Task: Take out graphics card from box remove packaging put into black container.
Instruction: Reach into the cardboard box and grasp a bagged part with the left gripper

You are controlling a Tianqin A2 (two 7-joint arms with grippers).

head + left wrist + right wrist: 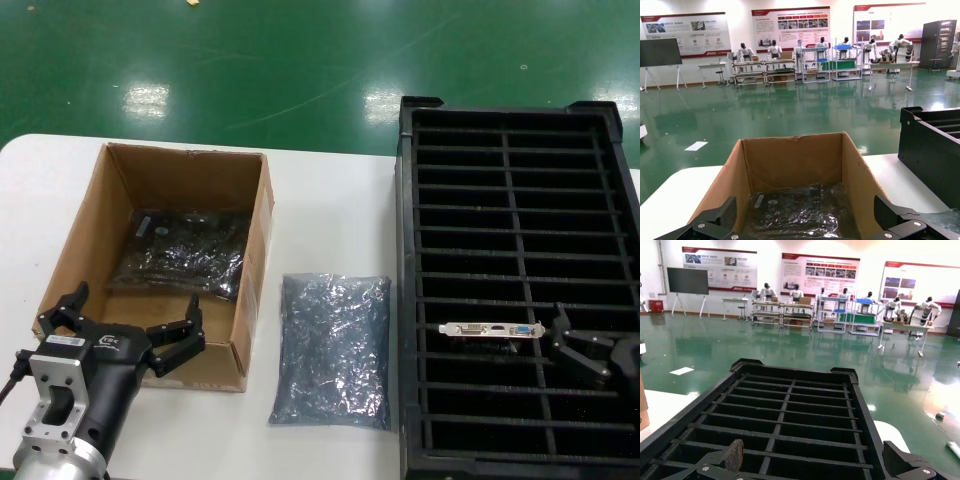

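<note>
Your right gripper (578,350) hangs with fingers spread just beside the silver-bracketed dark graphics card (494,329) slotted in the black ribbed plastic container (515,210), not touching it.

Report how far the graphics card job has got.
Done: one graphics card sits in the black container, its empty packaging on the table. In hand: nothing; the right hand is open beside it. Left: a bagged card in the box, left hand open above it.

Matt brown corrugated cardboard box (160,260), crinkly glossy plastic packaging (332,350), matt black plastic container (515,290).
</note>
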